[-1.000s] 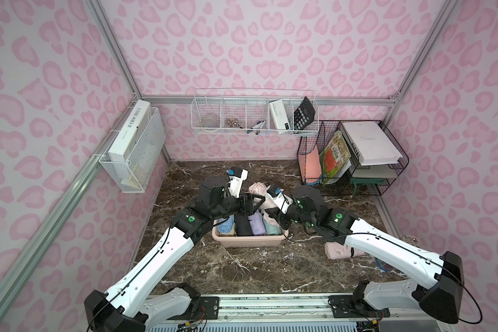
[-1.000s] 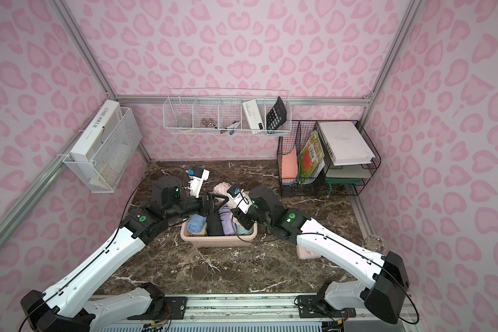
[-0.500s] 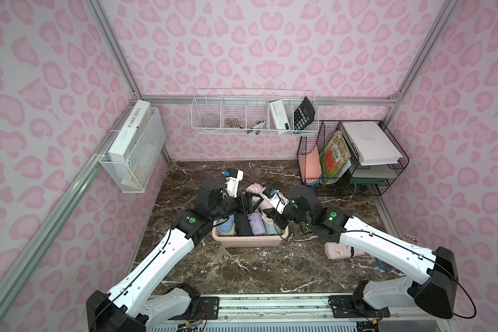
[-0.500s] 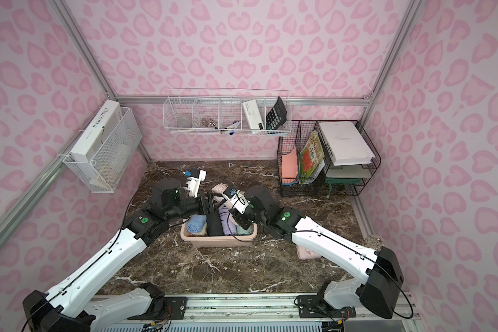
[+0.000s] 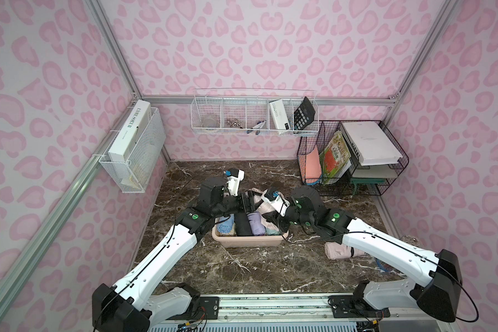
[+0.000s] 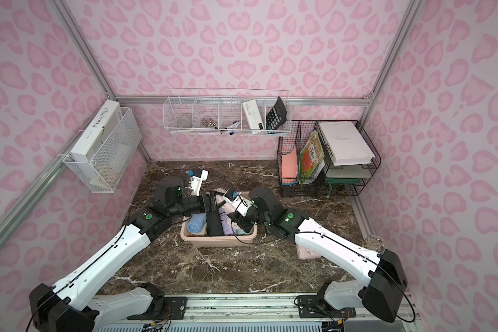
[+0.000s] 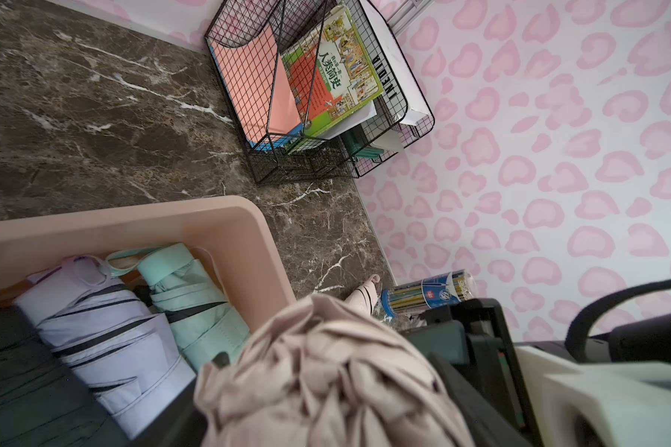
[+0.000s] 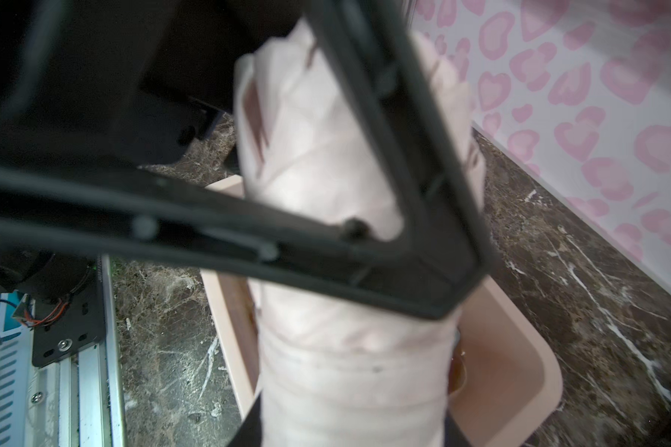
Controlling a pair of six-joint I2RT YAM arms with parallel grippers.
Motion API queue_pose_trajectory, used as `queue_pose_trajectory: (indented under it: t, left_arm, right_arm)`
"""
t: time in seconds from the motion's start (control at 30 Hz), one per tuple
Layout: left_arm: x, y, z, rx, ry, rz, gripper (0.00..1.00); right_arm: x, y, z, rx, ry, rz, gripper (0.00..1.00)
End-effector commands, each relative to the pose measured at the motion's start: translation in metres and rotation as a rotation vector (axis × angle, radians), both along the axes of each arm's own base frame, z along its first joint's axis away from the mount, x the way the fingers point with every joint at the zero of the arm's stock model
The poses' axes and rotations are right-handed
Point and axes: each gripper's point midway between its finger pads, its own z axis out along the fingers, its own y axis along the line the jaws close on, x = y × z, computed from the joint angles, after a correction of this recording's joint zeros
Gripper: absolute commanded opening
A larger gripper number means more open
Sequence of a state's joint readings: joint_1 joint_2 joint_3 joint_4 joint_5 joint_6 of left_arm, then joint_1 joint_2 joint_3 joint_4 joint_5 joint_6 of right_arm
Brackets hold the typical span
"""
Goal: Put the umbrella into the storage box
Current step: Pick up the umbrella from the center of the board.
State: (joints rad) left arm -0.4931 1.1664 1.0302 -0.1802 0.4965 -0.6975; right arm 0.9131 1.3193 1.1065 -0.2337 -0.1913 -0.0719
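The umbrella (image 8: 338, 162), a pale pink folded one, is pinched across its body by the right gripper (image 5: 272, 220). One black finger is seen laid over the cloth in the right wrist view. The umbrella is held over the storage box (image 5: 247, 244).

From the right gripper, the crumpled end of the held umbrella runs up and away toward the left gripper (image 5: 249, 201), which is set just beside that end. The left gripper's jaws are spread, but whether they press on the cloth cannot be told, since cloth hides parts of them.

The umbrellas already stowed are laid flat and side by side, their long axes parallel to the box's short walls. The held one's axis is judged to follow nearly the same line but pitched upward. The coming move is therefore taken to turn on the left gripper closing on the raised end and the right gripper letting go. The right arm is the nearer and bears the load. A snag on the rim or on a stowed umbrella is the risk.
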Motion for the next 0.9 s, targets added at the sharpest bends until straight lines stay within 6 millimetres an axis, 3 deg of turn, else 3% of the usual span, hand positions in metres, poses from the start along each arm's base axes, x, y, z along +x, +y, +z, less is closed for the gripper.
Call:
queue_pose_trajectory:
  t: [0.0, 0.17, 0.27, 0.4, 0.5, 0.57, 0.7, 0.87]
  left_arm:
    - [0.005, -0.004, 0.013, -0.041, -0.027, -0.012, 0.65]
    - [0.005, -0.002, 0.014, -0.036, -0.031, -0.012, 0.37]
    - [0.005, 0.0, 0.013, -0.031, -0.032, -0.004, 0.24]
    - [0.009, 0.003, 0.02, -0.037, -0.055, 0.023, 0.11]
    - [0.017, 0.008, 0.027, -0.037, -0.099, 0.075, 0.0]
    - [0.025, 0.014, 0.033, -0.031, -0.145, 0.124, 0.0]
    - [0.04, 0.026, 0.051, -0.014, -0.3, 0.212, 0.0]
    - [0.049, 0.034, 0.086, -0.068, -0.568, 0.299, 0.0]
  right_arm:
    - [-0.002, 0.011, 0.024, 0.094, -0.06, 0.058, 0.25]
    - [0.009, 0.009, 0.026, 0.094, -0.073, 0.018, 0.25]
    - [0.011, 0.009, 0.027, 0.089, -0.069, 0.005, 0.31]
    - [0.012, 0.006, 0.037, 0.122, -0.055, -0.027, 0.62]
    - [0.011, -0.001, 0.065, 0.255, -0.047, -0.074, 0.8]
    - [0.011, -0.012, 0.089, 0.384, -0.033, -0.121, 0.91]
    - [0.027, -0.036, 0.121, 0.605, 0.149, -0.293, 0.91]
    - [0.05, -0.04, 0.119, 0.798, 0.627, -0.547, 0.85]
